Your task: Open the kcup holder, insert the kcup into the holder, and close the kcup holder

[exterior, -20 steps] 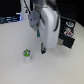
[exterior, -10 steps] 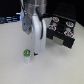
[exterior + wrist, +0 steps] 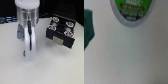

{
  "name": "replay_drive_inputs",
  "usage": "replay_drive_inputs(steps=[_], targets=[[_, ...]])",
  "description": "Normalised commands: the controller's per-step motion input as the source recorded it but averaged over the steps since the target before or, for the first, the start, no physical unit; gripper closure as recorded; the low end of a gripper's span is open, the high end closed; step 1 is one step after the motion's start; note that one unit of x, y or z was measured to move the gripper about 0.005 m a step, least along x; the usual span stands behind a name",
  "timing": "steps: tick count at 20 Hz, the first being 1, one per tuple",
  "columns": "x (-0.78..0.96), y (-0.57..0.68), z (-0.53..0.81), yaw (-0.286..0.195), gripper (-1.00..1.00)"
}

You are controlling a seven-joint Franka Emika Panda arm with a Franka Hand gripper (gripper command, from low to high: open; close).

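The kcup holder is a black boxy unit with pale round marks, standing on the white table at the exterior view's right. The kcup shows in the wrist view as a white pod with a round green top, close under the camera. In the exterior view only a small green spot of the kcup shows beside the gripper. My gripper hangs straight down over the kcup, well away from the holder toward the exterior view's left. Its fingers look apart and empty, though the frames are blurred.
The white table spreads around the arm. A dark green shape sits at the wrist view's edge, too blurred to name. Dark background objects stand behind the table.
My arm has moved toward the exterior view's left and down, from near the holder to right over the kcup, which it now mostly hides. The holder has not moved.
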Motion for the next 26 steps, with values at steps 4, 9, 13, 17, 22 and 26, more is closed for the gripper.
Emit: replay_drive_inputs(steps=[4,9,13,17,22,26], targets=[[-0.04,-0.3,-0.35,-0.296,-1.0],[-0.01,-0.09,-0.23,-0.238,-1.0],[-0.03,-0.01,-0.02,-0.111,1.0],[0.01,0.0,0.01,-0.038,1.0],[0.01,0.01,0.07,-0.055,1.0],[0.03,0.02,0.06,-0.042,1.0]])
